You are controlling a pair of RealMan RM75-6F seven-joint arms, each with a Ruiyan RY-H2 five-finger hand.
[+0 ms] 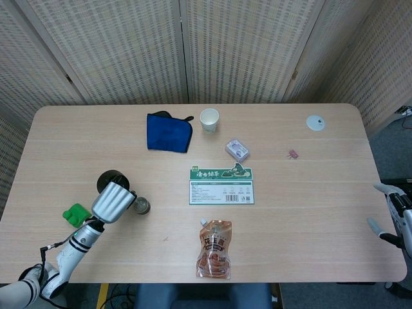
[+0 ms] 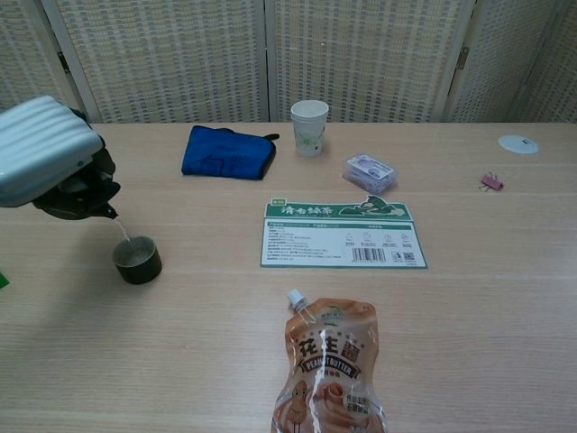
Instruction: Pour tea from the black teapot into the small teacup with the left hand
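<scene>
My left hand [image 1: 111, 201] [image 2: 41, 161], under a ribbed pale shell, holds the black teapot [image 2: 79, 192] [image 1: 112, 181] tilted above the table's left part. A thin stream of tea runs from the spout into the small dark teacup [image 2: 137, 260] [image 1: 141, 206], which stands just right of and below the teapot. The hand's fingers are hidden by the shell. My right hand [image 1: 394, 215] hangs off the table's right edge, holding nothing, fingers apart.
A blue cloth [image 1: 168, 132], a paper cup [image 1: 209, 120], a small purple packet [image 1: 237, 149], a green-and-white card [image 1: 221, 185] and a peanut butter pouch [image 1: 215, 249] lie mid-table. A green object [image 1: 76, 213] sits beside my left arm. A white disc [image 1: 315, 123] and pink clip [image 1: 293, 154] lie far right.
</scene>
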